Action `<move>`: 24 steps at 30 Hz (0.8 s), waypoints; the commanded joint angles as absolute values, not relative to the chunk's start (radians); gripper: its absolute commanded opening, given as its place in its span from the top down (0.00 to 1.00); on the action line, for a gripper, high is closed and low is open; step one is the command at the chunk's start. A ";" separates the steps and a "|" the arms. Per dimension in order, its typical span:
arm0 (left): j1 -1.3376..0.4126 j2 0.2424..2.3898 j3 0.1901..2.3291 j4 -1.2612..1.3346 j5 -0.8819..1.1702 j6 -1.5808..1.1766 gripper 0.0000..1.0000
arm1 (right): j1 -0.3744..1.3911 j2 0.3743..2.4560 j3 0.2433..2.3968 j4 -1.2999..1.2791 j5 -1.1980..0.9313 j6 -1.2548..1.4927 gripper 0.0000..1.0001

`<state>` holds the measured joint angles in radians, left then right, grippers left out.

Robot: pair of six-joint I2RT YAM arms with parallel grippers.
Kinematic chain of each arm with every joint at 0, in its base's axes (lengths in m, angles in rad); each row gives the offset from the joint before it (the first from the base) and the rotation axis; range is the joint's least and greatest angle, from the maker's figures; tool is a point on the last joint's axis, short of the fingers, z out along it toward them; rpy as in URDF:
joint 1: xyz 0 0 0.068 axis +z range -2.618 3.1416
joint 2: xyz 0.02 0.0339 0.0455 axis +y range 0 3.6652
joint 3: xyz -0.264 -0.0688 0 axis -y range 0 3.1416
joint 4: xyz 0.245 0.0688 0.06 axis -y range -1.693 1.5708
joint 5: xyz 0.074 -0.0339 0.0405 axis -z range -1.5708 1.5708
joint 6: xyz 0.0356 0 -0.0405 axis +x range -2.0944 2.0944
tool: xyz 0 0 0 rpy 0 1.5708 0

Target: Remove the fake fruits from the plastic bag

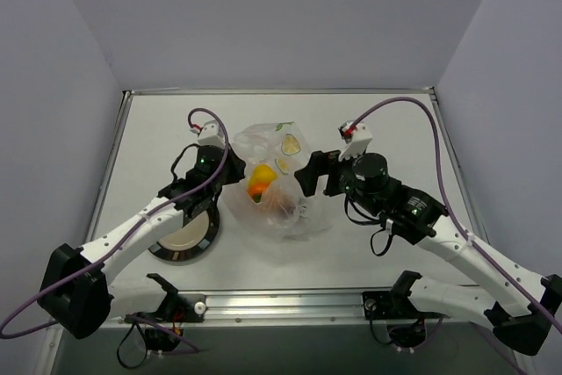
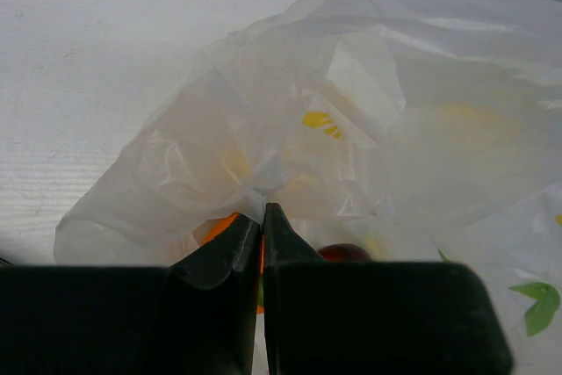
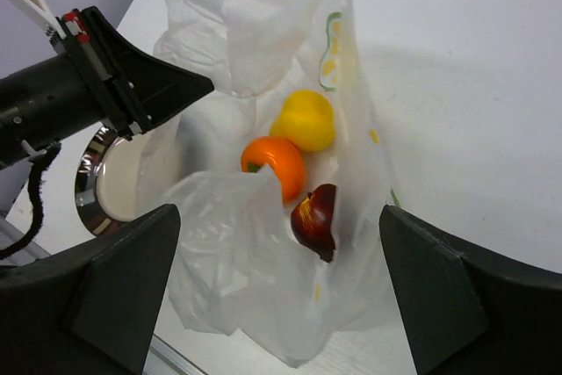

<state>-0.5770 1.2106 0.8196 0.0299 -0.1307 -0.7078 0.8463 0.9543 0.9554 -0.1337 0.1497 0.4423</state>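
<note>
Left tool [image 2: 263,210] is pinched shut on a fold of the large clear wrinkly plastic bag [image 2: 369,111], at the bag's left side. Right tool [image 3: 277,217] is spread wide and empty, facing the bag from its right. Inside the bag: glossy yellow lemon-like toy fruit [image 3: 307,118], orange toy fruit [image 3: 275,164], dark red round toy fruit [image 3: 316,217], clustered together. Step looks like the first pick; none are out. Next: right tool closes on the film at the bag's upper edge.
</note>
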 commanded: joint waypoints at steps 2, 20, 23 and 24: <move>-0.583 1.169 0.821 0.064 -0.115 -0.724 0.98 | 0.876 1.067 1.055 -0.169 0.086 0.384 0.09; -0.572 1.149 0.776 0.095 -0.091 -0.739 0.98 | 1.158 1.370 0.672 0.245 0.268 0.531 0.98; -0.574 1.134 0.802 0.081 -0.068 -0.739 0.96 | 1.157 1.388 0.640 0.287 0.311 0.546 0.98; -0.574 1.117 0.816 0.062 -0.055 -0.730 0.93 | 1.155 1.394 0.644 0.287 0.324 0.539 0.96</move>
